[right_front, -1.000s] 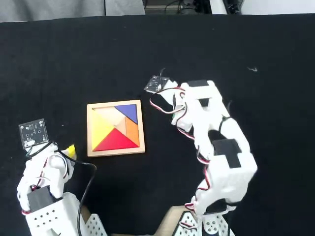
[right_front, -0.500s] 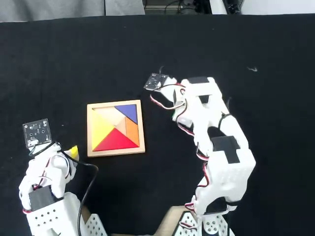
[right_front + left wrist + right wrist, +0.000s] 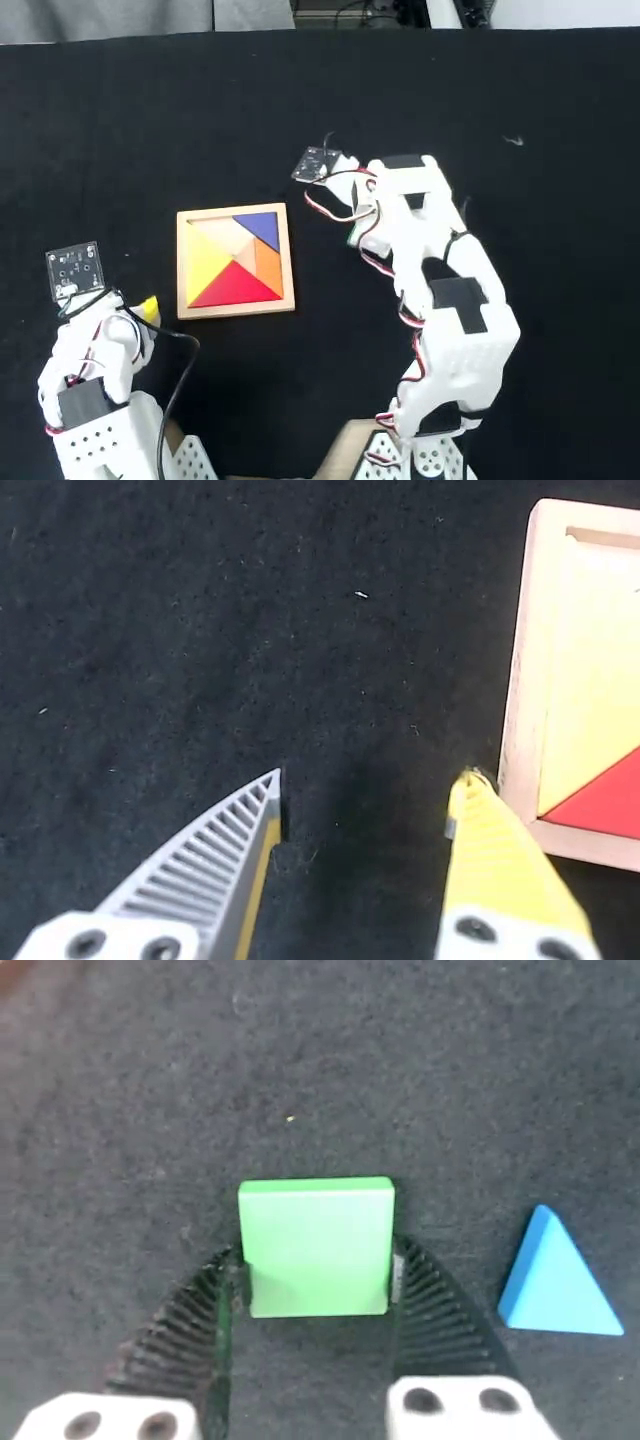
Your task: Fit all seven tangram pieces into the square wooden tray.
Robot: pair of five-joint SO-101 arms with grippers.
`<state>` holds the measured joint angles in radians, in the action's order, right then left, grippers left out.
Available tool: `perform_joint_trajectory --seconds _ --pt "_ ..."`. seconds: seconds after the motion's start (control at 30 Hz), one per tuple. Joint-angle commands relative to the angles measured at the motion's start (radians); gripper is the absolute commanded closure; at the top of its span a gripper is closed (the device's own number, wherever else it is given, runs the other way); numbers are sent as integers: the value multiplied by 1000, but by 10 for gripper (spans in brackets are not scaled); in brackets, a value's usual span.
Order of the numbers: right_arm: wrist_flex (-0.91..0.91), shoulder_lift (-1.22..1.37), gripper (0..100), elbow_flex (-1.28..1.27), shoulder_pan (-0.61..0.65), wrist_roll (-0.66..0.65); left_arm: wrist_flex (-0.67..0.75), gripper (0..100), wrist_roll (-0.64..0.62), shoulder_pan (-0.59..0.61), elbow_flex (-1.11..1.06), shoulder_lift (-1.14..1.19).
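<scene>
The square wooden tray (image 3: 236, 309) lies left of centre on the black table, holding yellow (image 3: 204, 262), red (image 3: 238, 286), blue (image 3: 262, 228), orange and pale wood pieces. Right of the tray, my right gripper (image 3: 317, 1254) is shut on a green square (image 3: 315, 1225), one finger pressed against each side; the square rests on the cloth. A small blue triangle (image 3: 555, 1280) lies loose right beside it. My left gripper (image 3: 370, 777) is open and holds nothing, low over the cloth at the tray's near left corner (image 3: 520, 690), its yellow finger (image 3: 146, 307) close to the rim.
The right arm's white body (image 3: 440, 290) stretches from the front edge up to the spot right of the tray and covers the loose pieces from above. Bare black cloth lies behind the tray and on the far right.
The right arm's wrist has shifted slightly towards the back left. The left arm has crept a little to the right. The tray has not moved.
</scene>
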<state>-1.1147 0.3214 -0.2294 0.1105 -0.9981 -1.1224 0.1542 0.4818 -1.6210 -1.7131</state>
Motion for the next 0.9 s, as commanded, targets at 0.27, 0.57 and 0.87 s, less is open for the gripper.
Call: perform_joint_trajectory --seconds 0.27,0.57,0.87 --pt "-190 -328 900 22 49 81 0 733 8 -10 8 -9" --pt "-276 -363 900 68 233 195 -3 733 8 -8 8 -9" --pt "-267 -354 900 237 428 411 -3 733 8 -5 10 -9"
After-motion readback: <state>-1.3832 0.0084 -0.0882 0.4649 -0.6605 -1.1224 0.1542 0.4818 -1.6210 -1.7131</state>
